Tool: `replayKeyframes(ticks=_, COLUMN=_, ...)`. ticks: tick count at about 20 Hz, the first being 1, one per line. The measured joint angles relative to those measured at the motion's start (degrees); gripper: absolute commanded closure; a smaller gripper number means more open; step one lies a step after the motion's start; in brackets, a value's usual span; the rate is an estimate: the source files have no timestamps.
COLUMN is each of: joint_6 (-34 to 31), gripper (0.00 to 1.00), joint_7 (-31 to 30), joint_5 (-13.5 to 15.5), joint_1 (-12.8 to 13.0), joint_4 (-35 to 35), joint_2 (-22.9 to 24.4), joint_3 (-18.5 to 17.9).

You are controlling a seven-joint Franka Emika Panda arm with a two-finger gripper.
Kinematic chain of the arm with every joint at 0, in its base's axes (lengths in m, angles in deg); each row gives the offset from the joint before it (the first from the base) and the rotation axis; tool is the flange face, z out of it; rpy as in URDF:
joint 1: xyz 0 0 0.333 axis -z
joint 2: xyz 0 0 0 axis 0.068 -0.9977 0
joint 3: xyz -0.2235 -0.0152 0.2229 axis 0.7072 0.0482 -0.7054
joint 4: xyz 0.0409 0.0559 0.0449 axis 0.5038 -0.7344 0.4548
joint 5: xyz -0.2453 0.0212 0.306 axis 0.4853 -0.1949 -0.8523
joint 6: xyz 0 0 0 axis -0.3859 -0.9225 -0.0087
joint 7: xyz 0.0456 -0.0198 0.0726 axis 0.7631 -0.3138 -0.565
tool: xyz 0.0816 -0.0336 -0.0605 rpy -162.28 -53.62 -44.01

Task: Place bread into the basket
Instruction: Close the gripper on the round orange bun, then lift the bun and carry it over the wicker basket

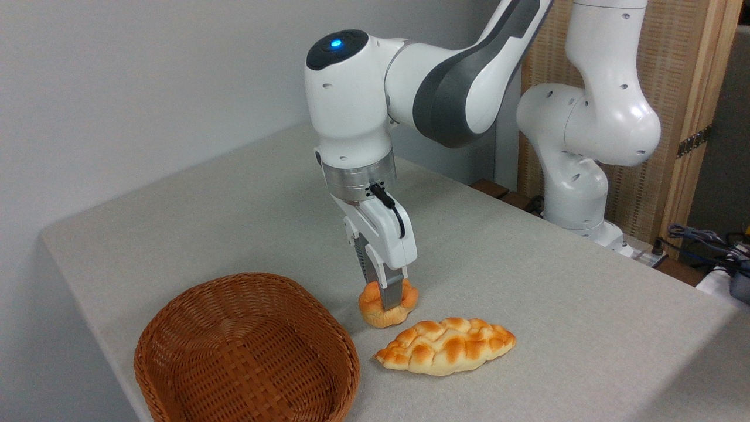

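Between gripper [388, 298] fingers, bread [387, 306], on table [527, 281]

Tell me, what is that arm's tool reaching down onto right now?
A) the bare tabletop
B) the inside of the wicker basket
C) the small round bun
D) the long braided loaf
C: the tool is lowered over the small round bun, its fingers down around the bun's top, while the braided loaf lies apart and the basket holds nothing.

Bread [388, 305] between basket [246, 351] and loaf [445, 346]
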Motion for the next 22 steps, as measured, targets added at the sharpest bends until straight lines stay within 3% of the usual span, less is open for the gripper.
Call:
replayKeyframes(ticks=4, joint_6=-5.44, gripper=0.76, joint_7=0.01, joint_5=0.00, joint_1=0.00, joint_4=2.22, joint_2=0.59, joint_3=-0.02)
replayKeyframes(ticks=8, joint_6=-11.48, gripper=0.74, joint_7=0.00, joint_5=0.11, joint_1=0.00, joint_4=10.94, joint_2=0.74, joint_3=-0.42)
replayKeyframes(ticks=10, joint_6=-11.72, gripper=0.74, joint_7=0.00, joint_5=2.01, joint_1=-0.01, joint_4=15.18, joint_2=-0.25, joint_3=-0.88)
replayKeyframes(ticks=12, joint_6=-11.71, gripper=0.72, joint_7=-0.07, joint_5=4.26, joint_1=-0.01, joint_4=20.29, joint_2=-3.52, joint_3=-0.99)
replayKeyframes(ticks=14, joint_6=-11.69, gripper=0.63, joint_7=-0.36, joint_5=5.08, joint_1=-0.01, joint_4=25.65, joint_2=-8.42, joint_3=-1.00)
replayKeyframes(ticks=18, joint_6=-7.01, gripper=0.62, joint_7=-0.97, joint_5=7.59, joint_1=0.00, joint_4=31.54, joint_2=-17.35, joint_3=-0.97)
replayKeyframes(ticks=19, joint_6=-5.34, gripper=0.36, joint_7=-1.77, joint_5=8.25, joint_1=0.01, joint_4=32.06, joint_2=-18.77, joint_3=-0.89)
replayKeyframes(ticks=20, joint_6=-3.84, gripper=0.18, joint_7=-2.97, joint_5=8.64, joint_1=0.02, joint_4=32.47, joint_2=-19.92, joint_3=-0.71)
replayKeyframes(ticks=21, joint_6=-2.87, gripper=0.16, joint_7=-4.25, joint_5=8.76, joint_1=0.04, joint_4=32.85, joint_2=-20.80, joint_3=-0.39)
replayKeyframes(ticks=22, joint_6=-2.54, gripper=0.05, joint_7=-5.29, joint_5=8.76, joint_1=0.07, joint_4=33.12, joint_2=-21.49, joint_3=0.13)
